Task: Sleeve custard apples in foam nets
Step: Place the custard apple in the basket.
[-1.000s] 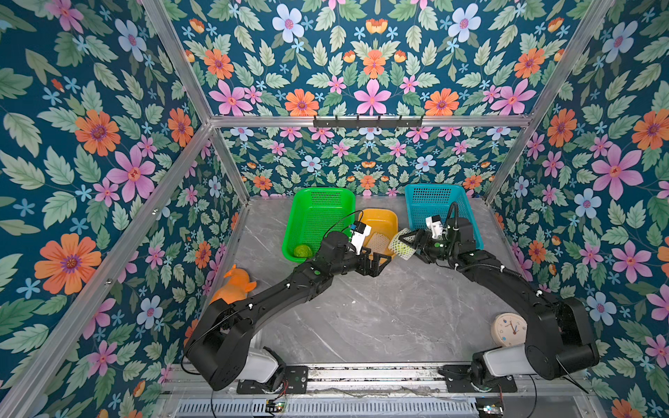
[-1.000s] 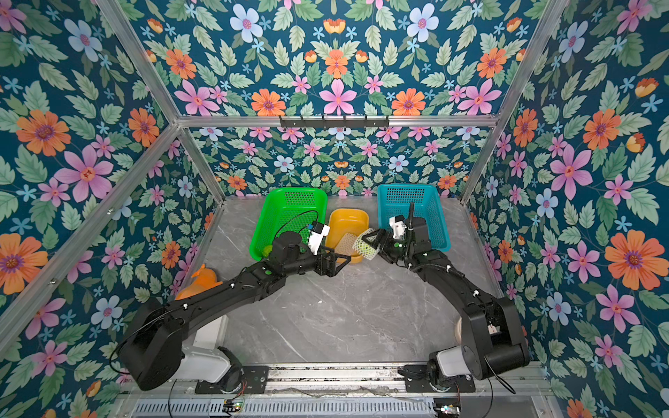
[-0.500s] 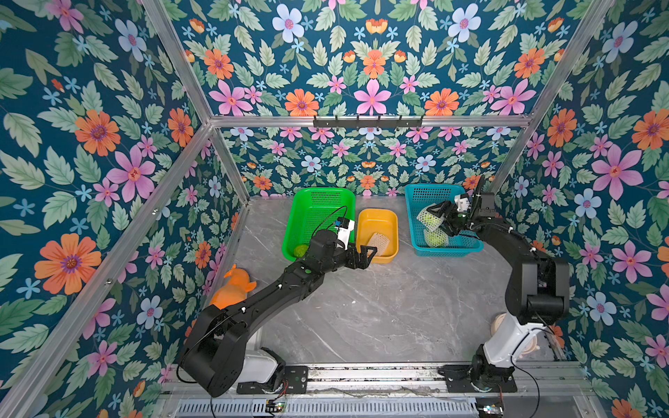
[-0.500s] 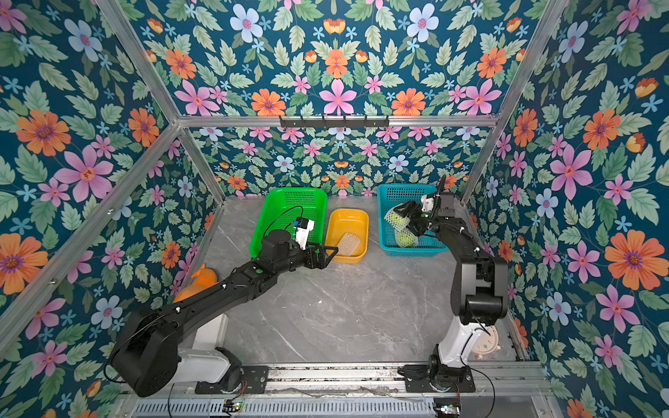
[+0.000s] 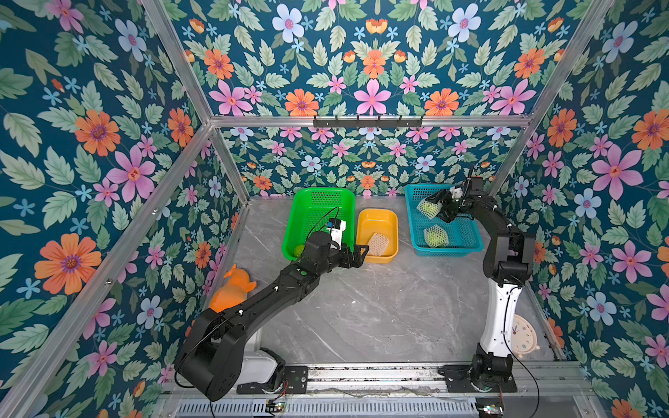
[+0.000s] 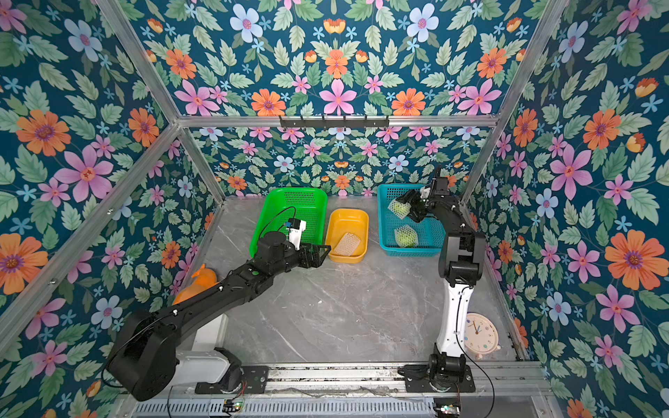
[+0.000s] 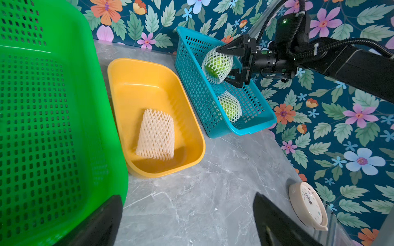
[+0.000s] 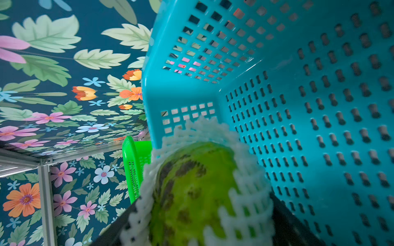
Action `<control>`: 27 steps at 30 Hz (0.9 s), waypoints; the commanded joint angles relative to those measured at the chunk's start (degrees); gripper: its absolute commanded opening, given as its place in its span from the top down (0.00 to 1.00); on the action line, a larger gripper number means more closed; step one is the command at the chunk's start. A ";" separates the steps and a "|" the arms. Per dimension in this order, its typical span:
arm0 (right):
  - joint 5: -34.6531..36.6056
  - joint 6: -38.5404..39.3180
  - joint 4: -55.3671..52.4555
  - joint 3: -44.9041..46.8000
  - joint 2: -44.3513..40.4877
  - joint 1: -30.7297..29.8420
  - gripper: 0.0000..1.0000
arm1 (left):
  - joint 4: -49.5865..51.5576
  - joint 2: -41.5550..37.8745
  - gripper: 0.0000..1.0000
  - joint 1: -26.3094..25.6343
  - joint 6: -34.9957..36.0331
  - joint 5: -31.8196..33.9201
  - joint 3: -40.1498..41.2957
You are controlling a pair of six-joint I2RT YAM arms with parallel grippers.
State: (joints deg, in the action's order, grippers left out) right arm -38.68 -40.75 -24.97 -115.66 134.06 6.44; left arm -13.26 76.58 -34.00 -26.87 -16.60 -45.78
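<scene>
Progress: you have two of the three fruits netted, by the look of it.
Right gripper [image 5: 435, 211]: clamped on a sleeved custard apple [image 8: 191, 191], hanging over the far end of the blue basket [image 5: 467, 249].
Second sleeved apple [image 5: 435, 237]: lying on that basket's floor, nearer the front.
Left gripper [image 5: 361, 256]: jaws wide, empty, just in front of the green basket [image 5: 322, 195].
Left for you: bare custard apple [image 5: 299, 250] in the green basket's front corner; last foam net [image 7: 155, 135] flat in the yellow tub [image 7: 132, 70].

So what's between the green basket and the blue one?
A yellow tub holding one empty foam net, clear in both top views.
</scene>
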 commanded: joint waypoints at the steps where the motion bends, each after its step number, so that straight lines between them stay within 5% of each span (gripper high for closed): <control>1: -0.56 0.32 -4.76 -2.57 2.15 -0.06 0.20 | -1.03 0.04 0.00 0.16 0.13 0.63 -0.09; 15: 1.65 -0.60 -13.23 -13.09 9.80 -0.10 0.15 | 0.38 -0.48 0.00 0.34 0.88 2.13 -1.15; 27: 4.60 -1.48 -15.19 -14.15 10.16 -0.04 0.01 | -0.35 -1.51 0.00 0.42 -0.18 2.36 -0.29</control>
State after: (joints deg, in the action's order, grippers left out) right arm -35.35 -41.87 -38.81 -129.58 144.31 6.44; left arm -12.43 75.40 -33.65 -26.72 -14.52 -46.30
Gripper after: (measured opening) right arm 0.997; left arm 0.996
